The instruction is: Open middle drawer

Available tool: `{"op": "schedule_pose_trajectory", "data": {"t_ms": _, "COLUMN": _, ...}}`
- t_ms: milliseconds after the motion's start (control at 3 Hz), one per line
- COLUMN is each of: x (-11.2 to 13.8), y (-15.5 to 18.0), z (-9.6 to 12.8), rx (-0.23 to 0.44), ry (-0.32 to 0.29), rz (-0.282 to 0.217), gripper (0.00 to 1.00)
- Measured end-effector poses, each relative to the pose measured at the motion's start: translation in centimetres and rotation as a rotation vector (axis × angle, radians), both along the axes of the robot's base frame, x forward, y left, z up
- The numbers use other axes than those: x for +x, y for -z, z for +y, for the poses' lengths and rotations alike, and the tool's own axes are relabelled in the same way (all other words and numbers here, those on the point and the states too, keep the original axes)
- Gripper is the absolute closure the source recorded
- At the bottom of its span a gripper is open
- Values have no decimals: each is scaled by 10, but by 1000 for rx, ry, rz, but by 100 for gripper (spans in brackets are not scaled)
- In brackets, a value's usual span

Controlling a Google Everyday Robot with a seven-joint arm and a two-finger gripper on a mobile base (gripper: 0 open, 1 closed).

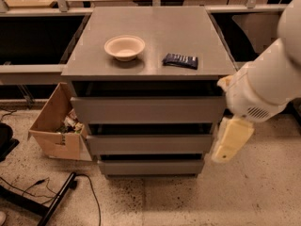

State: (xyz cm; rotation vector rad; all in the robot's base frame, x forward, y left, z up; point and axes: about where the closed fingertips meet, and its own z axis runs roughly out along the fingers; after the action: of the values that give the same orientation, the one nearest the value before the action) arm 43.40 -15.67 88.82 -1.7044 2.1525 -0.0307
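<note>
The grey cabinet [150, 32] has three handleless drawer fronts stacked in steps. The middle drawer [150, 144] is the mid-sized front, between the widest top front [148, 109] and the narrowest bottom front [150, 167]. A dark gap shows above it. My white arm [268, 84] comes in from the right. My cream-coloured gripper [230, 140] hangs pointing down, just off the right end of the middle drawer's front, at its height. I see nothing held in it.
A beige bowl [124, 47] and a dark flat packet [180, 60] lie on the cabinet top. An open cardboard box [56, 126] with clutter stands on the floor at the left. A black cable and stand base [56, 201] lie at the lower left.
</note>
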Motion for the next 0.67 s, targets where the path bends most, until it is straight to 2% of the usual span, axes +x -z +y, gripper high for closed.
{"op": "schedule_pose_trajectory", "data": {"t_ms": 333, "x": 0, "y": 85, "z": 26, "rx": -5, "ry": -48, "rz": 30, "gripper": 0}}
{"op": "schedule_pose_trajectory", "data": {"t_ms": 667, "x": 18, "y": 170, "z": 48, "rx": 3, "ry": -61, "rz": 45, "gripper": 0}}
